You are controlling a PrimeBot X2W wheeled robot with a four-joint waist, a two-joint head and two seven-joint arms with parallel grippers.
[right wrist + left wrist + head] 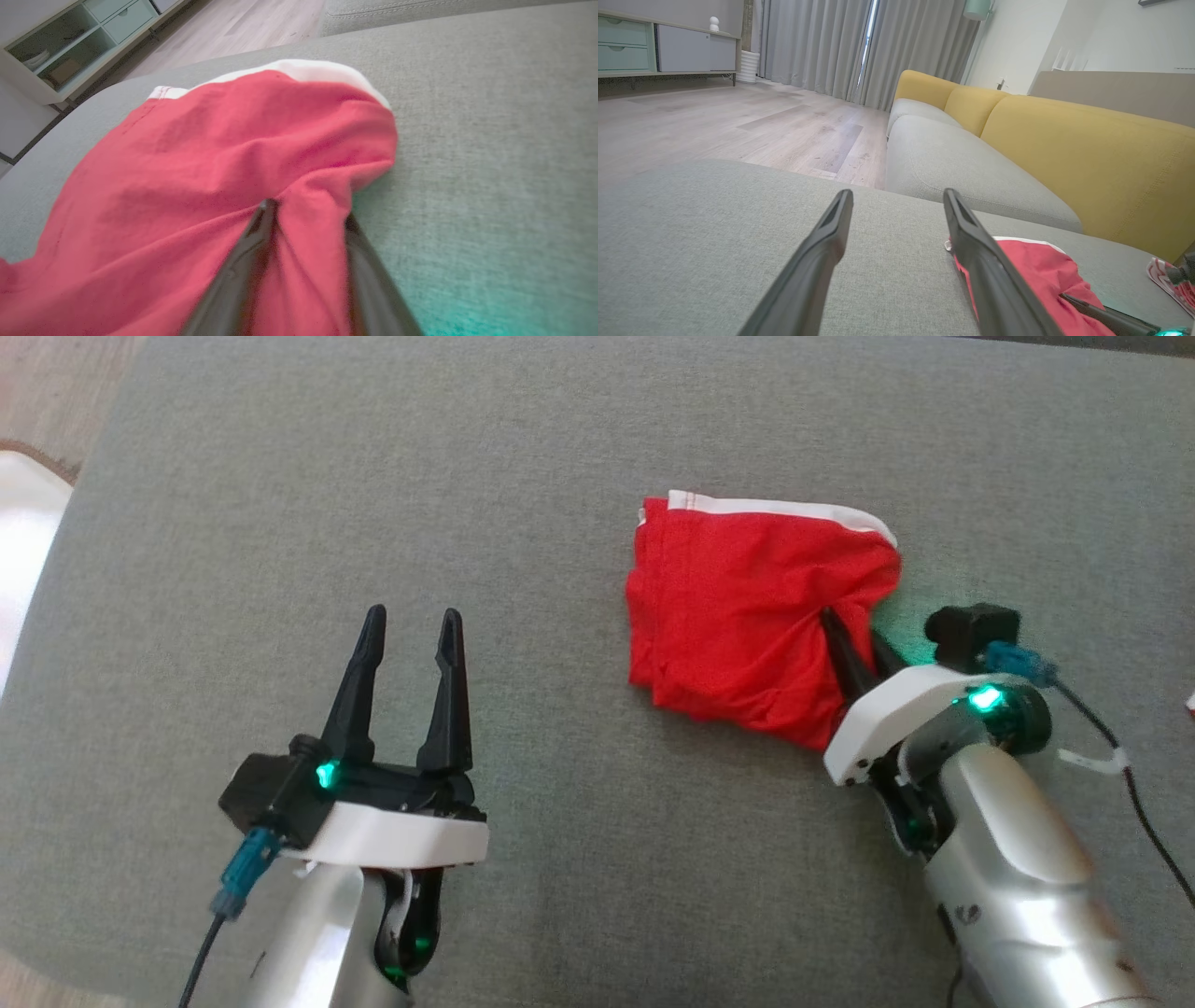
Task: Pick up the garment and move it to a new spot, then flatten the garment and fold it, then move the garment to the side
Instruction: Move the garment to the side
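The left gripper (414, 616) waits wide open above the grey cushion (560, 448), holding nothing, while to its right the red garment (747, 607) lies folded on the cushion and the right gripper (851, 627) pinches its near edge, likely to drag it somewhere new.
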